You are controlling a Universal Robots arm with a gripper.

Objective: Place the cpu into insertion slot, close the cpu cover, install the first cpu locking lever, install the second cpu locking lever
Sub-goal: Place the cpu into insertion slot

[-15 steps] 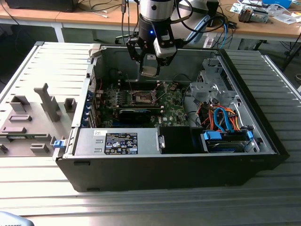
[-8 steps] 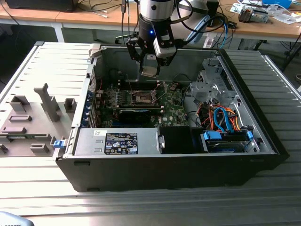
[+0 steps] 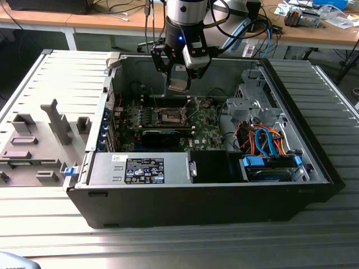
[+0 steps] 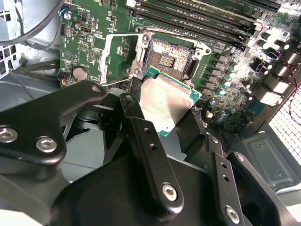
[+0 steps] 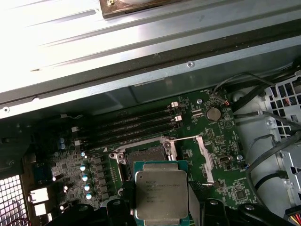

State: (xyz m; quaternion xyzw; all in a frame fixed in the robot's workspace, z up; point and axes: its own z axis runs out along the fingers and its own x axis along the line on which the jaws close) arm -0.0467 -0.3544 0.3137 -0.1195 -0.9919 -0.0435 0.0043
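- Gripper [image 3: 178, 83] clenched on the chip [image 3: 179, 86], with fingers [image 4: 141, 132] pressing two opposite side edges.
- Chip hangs in the air above the socket [image 3: 170, 116], not touching it, metal top facing up.
- Appears slightly tilted relative to the board in the second wrist view.
- Handling, as judged: light, stiff and flat, with a smooth metal top likely to slip.
- Underside contacts probably fragile, so best held by the side edges only, as gripped here.
- Socket empty, with the dark centre exposed.
- Cover [image 4: 104, 56] swung open just beside the socket, clear of the opening.
- Computer case [image 3: 168, 207] open on top.
- Contains the green circuit board [image 3: 205, 134] carrying the socket, a labelled silver box [image 3: 140, 168] along the near wall, and orange and blue cables [image 3: 268, 143] towards the exterior view's right.
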